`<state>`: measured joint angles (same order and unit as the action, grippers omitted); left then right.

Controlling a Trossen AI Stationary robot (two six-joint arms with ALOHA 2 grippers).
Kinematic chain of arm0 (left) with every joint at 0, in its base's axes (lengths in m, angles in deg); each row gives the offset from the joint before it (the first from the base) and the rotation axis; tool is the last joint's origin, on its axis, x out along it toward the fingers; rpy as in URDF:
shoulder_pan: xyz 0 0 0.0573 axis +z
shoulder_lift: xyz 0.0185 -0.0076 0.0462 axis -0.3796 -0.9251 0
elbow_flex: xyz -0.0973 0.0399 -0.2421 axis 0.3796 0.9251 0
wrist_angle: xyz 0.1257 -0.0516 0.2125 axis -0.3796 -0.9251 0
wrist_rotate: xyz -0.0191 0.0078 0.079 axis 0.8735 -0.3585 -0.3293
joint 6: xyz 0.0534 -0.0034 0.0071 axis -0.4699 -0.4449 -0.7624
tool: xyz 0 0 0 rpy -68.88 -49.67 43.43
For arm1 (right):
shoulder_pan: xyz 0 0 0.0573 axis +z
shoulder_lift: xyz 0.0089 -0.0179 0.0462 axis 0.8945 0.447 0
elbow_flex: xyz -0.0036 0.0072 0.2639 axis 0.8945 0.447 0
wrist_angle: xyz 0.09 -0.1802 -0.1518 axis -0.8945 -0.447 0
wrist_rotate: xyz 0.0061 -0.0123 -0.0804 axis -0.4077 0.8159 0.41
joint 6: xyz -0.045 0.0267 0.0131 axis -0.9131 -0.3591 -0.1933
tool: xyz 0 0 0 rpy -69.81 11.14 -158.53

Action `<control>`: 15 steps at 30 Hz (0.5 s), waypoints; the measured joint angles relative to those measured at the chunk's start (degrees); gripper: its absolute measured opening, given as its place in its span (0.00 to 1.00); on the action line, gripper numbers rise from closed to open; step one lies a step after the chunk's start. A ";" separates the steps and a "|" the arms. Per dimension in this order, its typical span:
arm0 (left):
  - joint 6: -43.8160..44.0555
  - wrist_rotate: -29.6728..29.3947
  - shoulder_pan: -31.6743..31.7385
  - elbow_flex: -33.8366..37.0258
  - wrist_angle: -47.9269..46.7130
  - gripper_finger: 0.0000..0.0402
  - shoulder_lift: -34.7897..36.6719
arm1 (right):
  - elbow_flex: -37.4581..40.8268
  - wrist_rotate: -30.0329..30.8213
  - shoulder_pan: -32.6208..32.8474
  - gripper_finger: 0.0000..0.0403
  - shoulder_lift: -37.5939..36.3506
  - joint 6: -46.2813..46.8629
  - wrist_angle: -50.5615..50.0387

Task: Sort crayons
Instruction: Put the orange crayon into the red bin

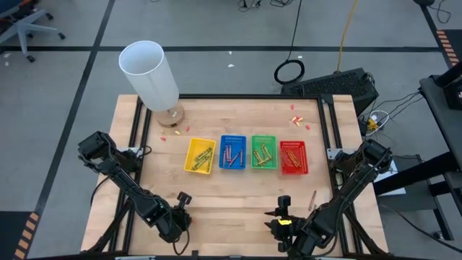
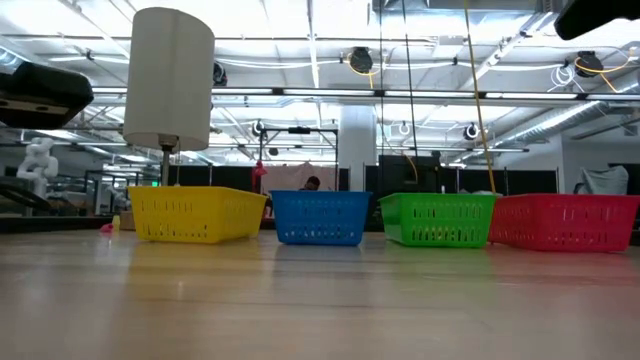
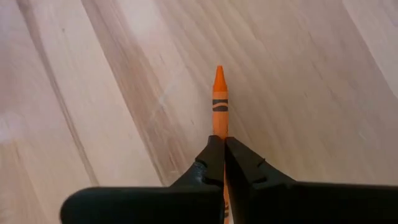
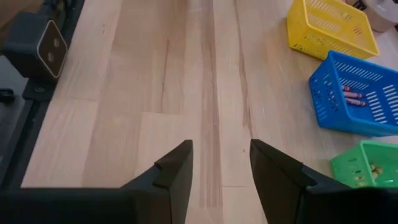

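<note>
My left gripper (image 3: 224, 152) is shut on an orange crayon (image 3: 219, 102) over the bare wood near the table's front left; it also shows in the high view (image 1: 182, 202). My right gripper (image 4: 221, 165) is open and empty near the front edge, right of the middle, as the high view (image 1: 281, 209) also shows. Four trays stand in a row at mid-table: yellow (image 1: 200, 155), blue (image 1: 232, 152), green (image 1: 263, 152) and red (image 1: 293, 157), each with several crayons lying inside. One loose crayon (image 1: 312, 200) lies on the wood by the right arm. My left gripper pinches the orange crayon's middle between its two fingers. The crayon runs along the fingers, and its pointed end (image 3: 219, 71) sticks out ahead of them. The fingers hide its back end. Whether it touches the table, I cannot tell.
A tall white cylinder (image 1: 150, 74) on a round base stands at the far left corner. Small red-pink scraps lie near it (image 1: 173, 133) and at the far right (image 1: 296, 119). Bare wood stretches between the trays and the front edge.
</note>
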<state>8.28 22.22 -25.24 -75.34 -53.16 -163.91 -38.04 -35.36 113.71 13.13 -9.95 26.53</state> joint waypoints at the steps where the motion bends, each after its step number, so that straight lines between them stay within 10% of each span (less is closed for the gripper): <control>1: 0.00 -0.23 0.00 0.00 0.06 0.00 0.00 | 0.00 -0.02 -0.13 0.36 0.00 0.00 -0.03; 15: 0.00 -5.67 0.92 0.00 0.43 0.00 0.05 | 0.00 2.56 -0.44 0.36 0.00 -1.21 0.89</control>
<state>8.28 16.55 -24.32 -75.34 -52.73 -163.86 -38.04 -32.80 113.27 13.13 -11.17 27.42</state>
